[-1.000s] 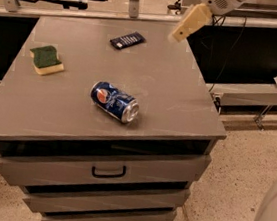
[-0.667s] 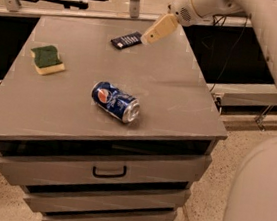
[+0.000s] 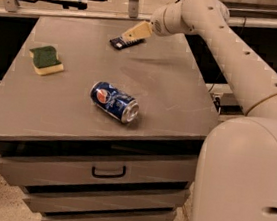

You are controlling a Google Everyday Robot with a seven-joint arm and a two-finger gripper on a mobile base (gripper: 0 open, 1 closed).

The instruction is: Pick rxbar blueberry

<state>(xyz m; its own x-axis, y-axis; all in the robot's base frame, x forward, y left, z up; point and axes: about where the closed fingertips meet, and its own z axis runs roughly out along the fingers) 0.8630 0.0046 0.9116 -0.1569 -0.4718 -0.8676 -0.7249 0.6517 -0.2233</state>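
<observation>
The rxbar blueberry (image 3: 117, 42), a small flat dark wrapper, lies at the far middle of the grey cabinet top (image 3: 176, 87). My gripper (image 3: 136, 31), tan coloured, reaches in from the right and sits right over the bar's right end, covering part of it. I cannot tell whether it touches the bar. My pale arm (image 3: 228, 38) stretches across the cabinet's right rear corner.
A blue Pepsi can (image 3: 114, 102) lies on its side near the front middle. A green-and-yellow sponge (image 3: 45, 59) sits at the left. Drawers with a handle (image 3: 108, 171) are below. My upper arm is at the right front.
My gripper has swung left and down from the cabinet's right rear corner to the bar and now overlaps its right end. The bar, can and sponge have not moved.
</observation>
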